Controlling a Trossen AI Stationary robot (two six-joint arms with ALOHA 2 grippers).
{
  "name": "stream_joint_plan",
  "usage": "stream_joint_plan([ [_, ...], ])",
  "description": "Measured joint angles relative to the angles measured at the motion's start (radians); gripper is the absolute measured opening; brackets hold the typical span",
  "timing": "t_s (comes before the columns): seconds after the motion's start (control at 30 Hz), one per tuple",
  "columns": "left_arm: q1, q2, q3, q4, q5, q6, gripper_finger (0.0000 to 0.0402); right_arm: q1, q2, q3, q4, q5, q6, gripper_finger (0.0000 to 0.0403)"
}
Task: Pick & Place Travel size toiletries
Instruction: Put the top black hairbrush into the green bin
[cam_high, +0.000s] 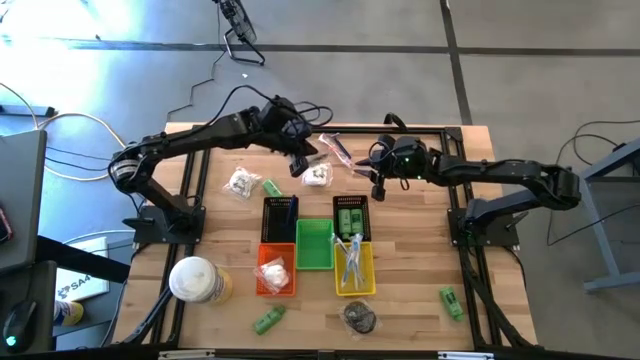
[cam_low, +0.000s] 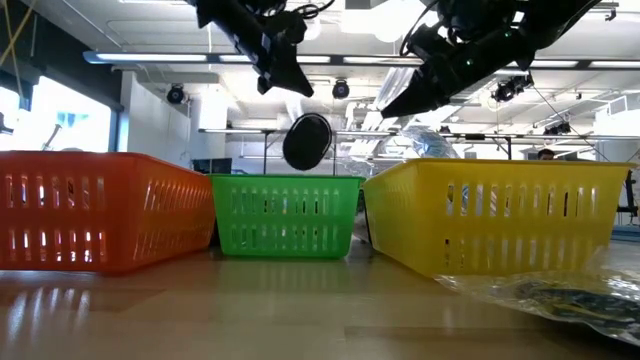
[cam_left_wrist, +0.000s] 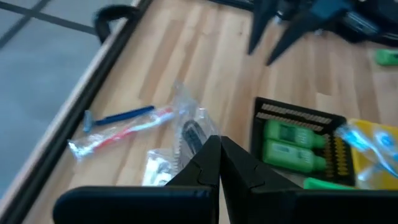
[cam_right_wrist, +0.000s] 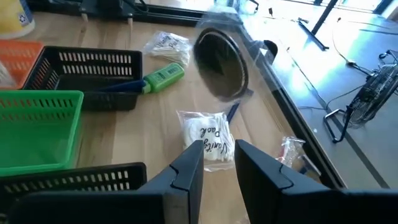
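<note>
Clear plastic hung from my left tool (cam_left_wrist: 219, 155), and its two tips were pressed tight together on the top of that bag. Inside the bag I saw a dark round piece (cam_low: 307, 142). It hung in the air above the far side of the worktop (cam_high: 420, 300), behind the baskets, and touched nothing below.

My right tool (cam_right_wrist: 219, 167) was up in the air too, just beside the left one. Its tips stood apart with nothing between them. Under my left tool lay a white pack (cam_right_wrist: 208, 134) on the wood. A green tube (cam_right_wrist: 163, 76) lay near the first black basket (cam_high: 281, 215). The other black basket (cam_high: 351, 232) had green tubes in it.

At the far edge lay a wrapped stick (cam_left_wrist: 124, 124) with red and blue on it. Nearer to me stood the orange basket (cam_high: 262, 283), the green basket (cam_high: 314, 245) and the yellow basket (cam_high: 368, 282) in a row. Two more green tubes and a dark pack (cam_high: 360, 317) lay at the near edge.
</note>
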Motion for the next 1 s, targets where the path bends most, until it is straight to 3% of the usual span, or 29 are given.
stream_joint_plan([
  [0.43,-0.119,-0.007,0.020,-0.005,0.015,-0.002,0.0000,0.000,0.000,0.000,0.000,0.056,0.000,0.0084],
  [0.57,-0.144,-0.008,0.045,-0.022,0.010,-0.002,0.0000,0.000,0.000,0.000,-0.001,-0.030,0.002,0.0084],
  [0.7,-0.153,-0.008,0.046,-0.027,-0.019,-0.002,0.0000,0.000,0.000,0.000,-0.006,-0.183,0.006,0.0090],
  [0.8,-0.152,-0.008,0.046,-0.023,-0.023,-0.002,0.0000,0.000,0.000,0.000,-0.006,-0.249,0.007,0.0111],
  [1.0,-0.150,-0.008,0.046,-0.022,-0.023,-0.001,0.0000,0.000,0.033,0.000,-0.002,-0.243,0.061,0.0189],
])
